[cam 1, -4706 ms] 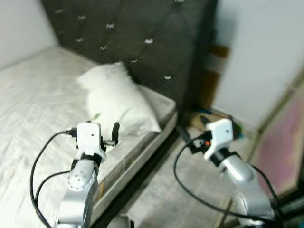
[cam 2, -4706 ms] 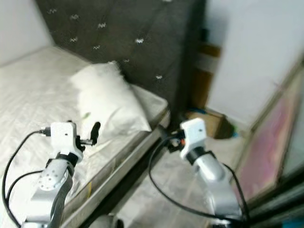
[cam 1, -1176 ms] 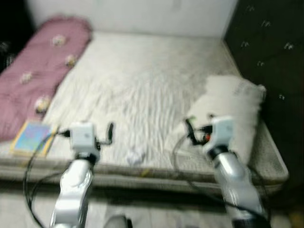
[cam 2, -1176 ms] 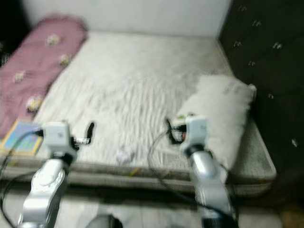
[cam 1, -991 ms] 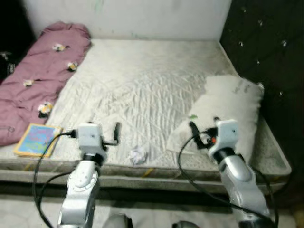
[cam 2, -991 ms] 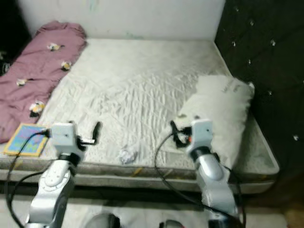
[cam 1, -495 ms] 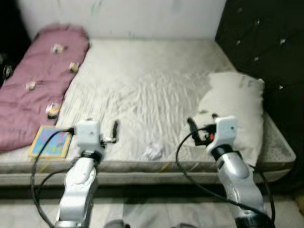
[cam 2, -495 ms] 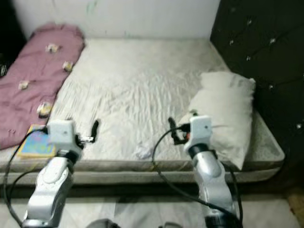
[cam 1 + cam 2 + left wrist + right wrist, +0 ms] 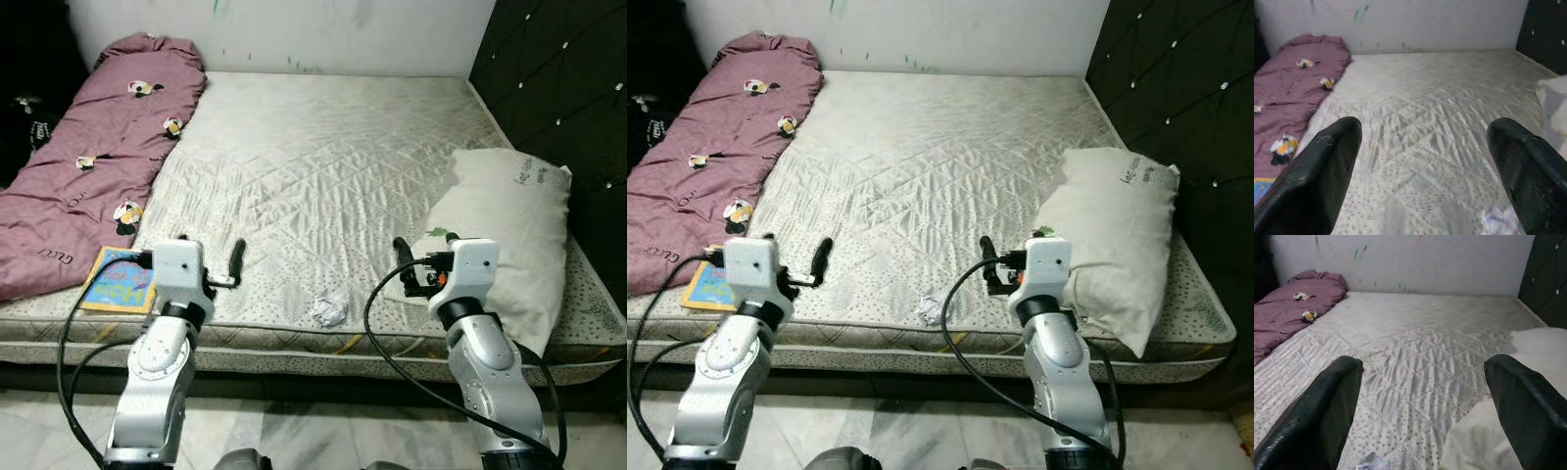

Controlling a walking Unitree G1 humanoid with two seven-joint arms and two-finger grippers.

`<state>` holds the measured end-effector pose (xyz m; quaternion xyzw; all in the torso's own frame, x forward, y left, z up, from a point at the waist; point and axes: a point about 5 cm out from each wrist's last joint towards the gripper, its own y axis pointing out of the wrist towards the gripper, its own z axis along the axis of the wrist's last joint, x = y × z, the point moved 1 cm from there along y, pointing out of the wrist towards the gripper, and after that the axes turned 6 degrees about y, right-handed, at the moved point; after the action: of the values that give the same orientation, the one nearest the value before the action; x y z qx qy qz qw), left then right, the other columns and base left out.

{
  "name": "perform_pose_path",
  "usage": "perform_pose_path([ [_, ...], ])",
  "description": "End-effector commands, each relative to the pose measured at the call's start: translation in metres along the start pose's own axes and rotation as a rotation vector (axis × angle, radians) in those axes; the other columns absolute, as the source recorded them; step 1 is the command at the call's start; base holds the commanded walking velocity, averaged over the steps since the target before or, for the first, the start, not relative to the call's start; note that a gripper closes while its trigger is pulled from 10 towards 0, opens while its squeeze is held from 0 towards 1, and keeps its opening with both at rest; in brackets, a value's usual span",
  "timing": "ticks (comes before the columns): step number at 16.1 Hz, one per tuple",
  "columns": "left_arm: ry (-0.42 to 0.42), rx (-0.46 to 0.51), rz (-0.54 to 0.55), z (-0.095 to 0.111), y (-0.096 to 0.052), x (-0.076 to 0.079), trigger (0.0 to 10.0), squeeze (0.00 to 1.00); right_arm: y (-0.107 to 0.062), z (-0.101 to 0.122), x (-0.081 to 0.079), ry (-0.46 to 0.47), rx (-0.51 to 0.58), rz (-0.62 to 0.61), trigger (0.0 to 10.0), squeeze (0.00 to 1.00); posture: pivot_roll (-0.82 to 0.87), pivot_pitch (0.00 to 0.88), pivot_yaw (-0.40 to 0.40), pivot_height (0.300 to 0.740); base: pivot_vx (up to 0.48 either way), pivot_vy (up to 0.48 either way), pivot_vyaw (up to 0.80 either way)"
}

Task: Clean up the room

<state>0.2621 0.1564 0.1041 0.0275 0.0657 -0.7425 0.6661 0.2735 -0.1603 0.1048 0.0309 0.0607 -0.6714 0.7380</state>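
Note:
A crumpled white paper wad (image 9: 329,310) lies near the front edge of the bare mattress (image 9: 323,166), between my two arms. A colourful book (image 9: 119,279) rests at the front left corner, beside a purple quilt (image 9: 88,147) along the left side. A white pillow (image 9: 509,230) lies at the right by the dark headboard. My left gripper (image 9: 235,262) hovers open over the front edge, left of the wad. My right gripper (image 9: 402,257) is open too, just right of the wad and next to the pillow. Both hold nothing.
The dark padded headboard (image 9: 558,78) stands at the right and a white wall (image 9: 294,29) runs behind the bed. A dark heap (image 9: 24,117) sits at the far left. Pale tiled floor (image 9: 294,436) lies before the bed frame.
The camera swung left from the headboard corner to face the whole bed, then steadied. Both arms swung round with the camera, still raised with fingers open; nothing was picked up.

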Motion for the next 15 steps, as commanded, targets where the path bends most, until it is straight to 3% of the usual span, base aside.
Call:
perform_pose_path([
  [1, 0.005, 0.0, 0.001, 0.002, -0.002, -0.002, 10.0, 0.0, 0.002, 0.006, 0.001, 0.003, 0.016, -0.001, 10.0, 0.0, 0.03, 0.0, -0.005, 0.74, 0.0, 0.0, 0.0],
  [4, -0.009, -0.001, -0.003, 0.001, 0.004, 0.001, 10.0, 0.0, 0.01, 0.01, 0.013, -0.007, 0.038, -0.064, 10.0, 0.0, 0.02, 0.0, -0.003, 0.74, 0.0, 0.0, 0.0],
  [8, -0.026, 0.007, -0.027, 0.0, 0.008, 0.005, 10.0, 0.0, 0.007, 0.009, 0.022, -0.011, 0.031, -0.12, 10.0, 0.0, 0.0, 0.0, -0.003, 0.74, 0.0, 0.0, 0.0],
  [11, -0.025, 0.0, -0.04, -0.003, 0.003, 0.009, 10.0, 0.0, -0.008, 0.001, 0.031, -0.047, -0.009, -0.182, 10.0, 0.0, 0.0, 0.0, -0.029, 0.74, 0.0, 0.0, 0.0],
  [13, 0.005, -0.012, -0.019, -0.007, 0.001, 0.003, 10.0, 0.0, -0.018, -0.006, 0.037, -0.045, -0.05, -0.272, 10.0, 0.0, 0.0, 0.0, -0.031, 0.74, 0.0, 0.0, 0.0],
  [14, 0.008, -0.011, -0.024, -0.007, -0.002, 0.002, 10.0, 0.0, -0.023, -0.01, 0.036, -0.088, -0.069, -0.283, 10.0, 0.0, 0.01, 0.0, -0.03, 0.74, 0.0, 0.0, 0.0],
  [15, 0.029, -0.008, -0.021, -0.006, -0.004, 0.0, 10.0, 0.0, -0.025, -0.014, 0.031, -0.05, -0.066, -0.248, 10.0, 0.0, 0.02, 0.0, -0.027, 0.74, 0.0, 0.0, 0.0],
])
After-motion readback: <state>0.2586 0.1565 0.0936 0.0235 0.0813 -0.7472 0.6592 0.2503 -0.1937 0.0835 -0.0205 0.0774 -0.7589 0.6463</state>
